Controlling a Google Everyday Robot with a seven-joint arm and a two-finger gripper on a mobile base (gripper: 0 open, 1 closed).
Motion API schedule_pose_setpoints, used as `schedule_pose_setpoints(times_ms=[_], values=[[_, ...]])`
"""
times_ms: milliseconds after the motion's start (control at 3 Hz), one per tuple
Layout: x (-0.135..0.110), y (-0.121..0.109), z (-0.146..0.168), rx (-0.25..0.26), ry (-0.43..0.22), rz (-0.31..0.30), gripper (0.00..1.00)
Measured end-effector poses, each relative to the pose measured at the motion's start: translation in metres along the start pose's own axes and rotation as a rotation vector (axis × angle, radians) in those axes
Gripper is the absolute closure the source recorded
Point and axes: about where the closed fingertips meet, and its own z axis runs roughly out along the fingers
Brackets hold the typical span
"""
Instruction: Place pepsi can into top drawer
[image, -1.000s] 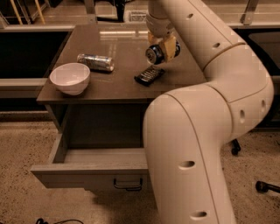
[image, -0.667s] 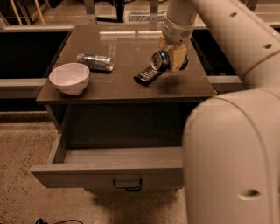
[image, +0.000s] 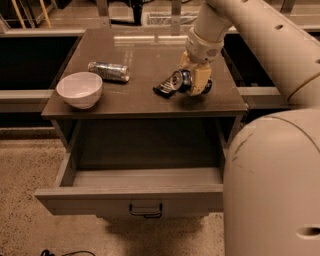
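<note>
The claw (image: 191, 84) hangs over the right part of the surface (image: 145, 52), pinching the pepsi can (image: 179, 80) across its body. The can lies tilted on its side in the grip, silver top towards the camera, just above a dark flat object (image: 163, 89) on the surface.

I judge the can stiff while sealed, but thin-walled and smooth, so it could slip or dent. A hold across the middle of the round wall suits it best. Whether it is full or empty, and so heavy or light, cannot be told.

The top drawer (image: 100, 199) stands pulled open below, well apart from the can.

No writing can be read on the can, on the 1 slimmer can (image: 109, 71) lying left, or on the white bowl (image: 80, 89).
</note>
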Motion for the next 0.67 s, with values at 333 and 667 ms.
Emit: schedule_pose_setpoints(times_ms=[333,667], values=[[-0.026,0.009,0.008,-0.094,0.051,0.032,1.0],[-0.06,0.05,-0.01,-0.136,0.002,0.147,1.0]])
